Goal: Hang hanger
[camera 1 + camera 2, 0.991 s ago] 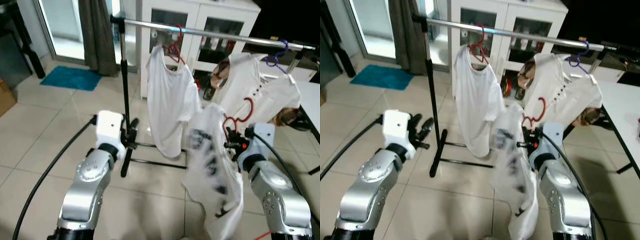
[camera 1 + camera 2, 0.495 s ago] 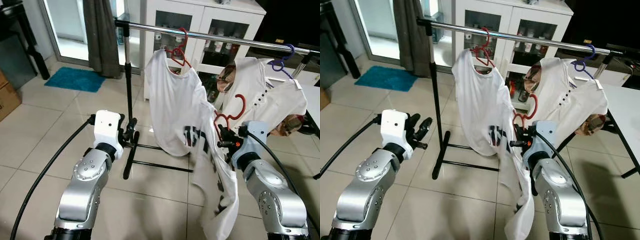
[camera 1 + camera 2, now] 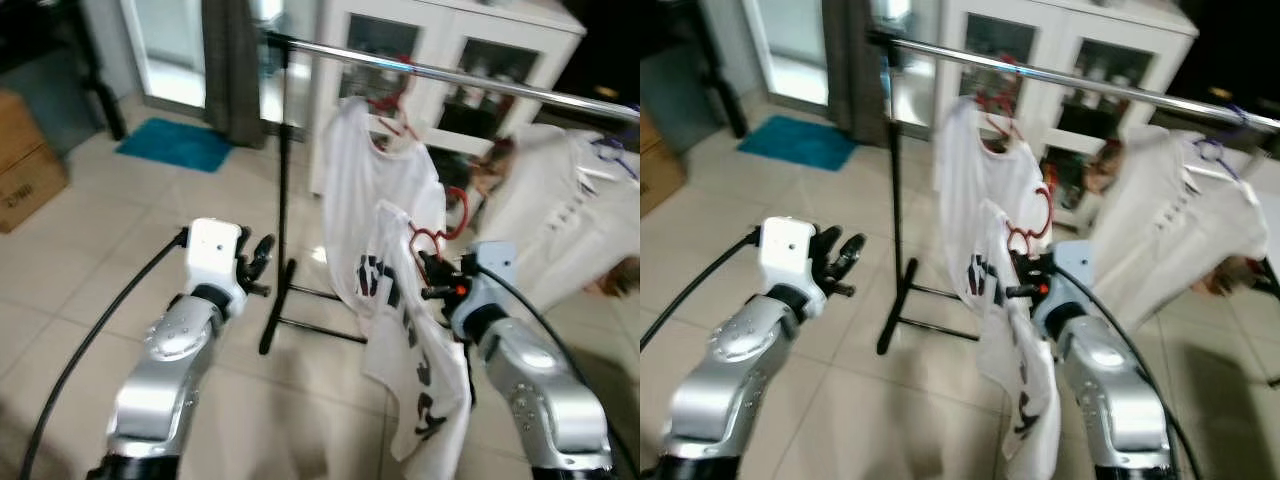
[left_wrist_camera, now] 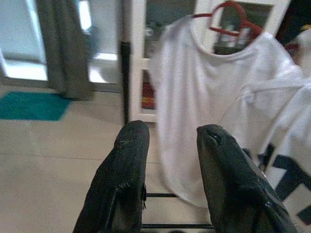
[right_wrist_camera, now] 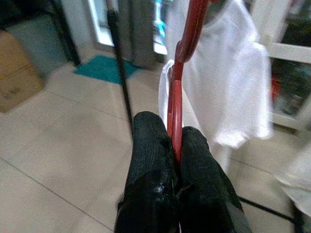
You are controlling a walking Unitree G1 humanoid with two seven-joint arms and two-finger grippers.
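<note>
My right tool (image 5: 176,145) pinched the red hanger (image 5: 181,82) carrying a printed shirt (image 3: 405,330); left tool (image 4: 167,141) stood wide.

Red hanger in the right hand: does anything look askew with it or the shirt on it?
Nothing damaged. The right hand pinches the red hanger below the rail, not yet hooked. Its printed white shirt droops unevenly toward the floor, in front of the hung white shirt.
</note>
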